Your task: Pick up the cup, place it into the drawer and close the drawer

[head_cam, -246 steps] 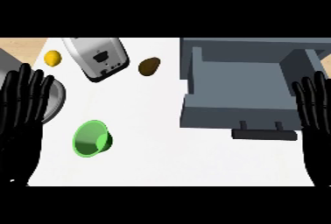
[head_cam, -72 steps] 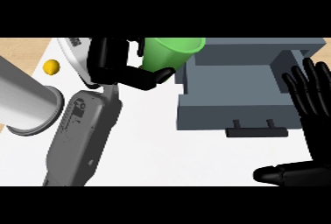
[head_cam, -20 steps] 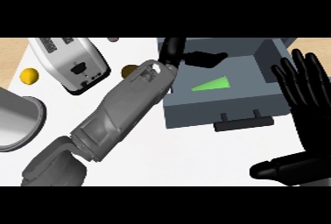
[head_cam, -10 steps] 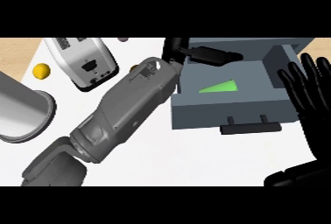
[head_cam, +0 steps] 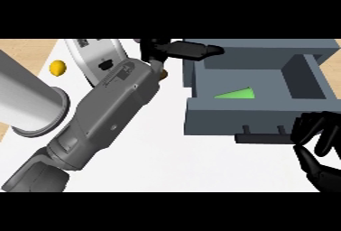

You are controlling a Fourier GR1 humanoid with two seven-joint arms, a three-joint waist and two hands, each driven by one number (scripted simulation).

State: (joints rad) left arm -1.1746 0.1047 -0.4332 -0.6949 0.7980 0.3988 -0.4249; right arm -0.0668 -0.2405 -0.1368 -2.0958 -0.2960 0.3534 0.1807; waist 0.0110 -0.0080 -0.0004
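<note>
Looking down from head view: grey drawer stands open at tabletop's far right corner, green cup lying inside, only sliver showing. Left hand hovers by drawer's far left corner, fingers relaxed, holding nothing, apart from cup. Right hand sits at tabletop's right edge, just beside drawer's handle, fingers curled, empty. White toaster and yellow fruit near far left corner. Judgement: placing done, closing step in hand. Next move calls for pushing drawer front inward.
</note>
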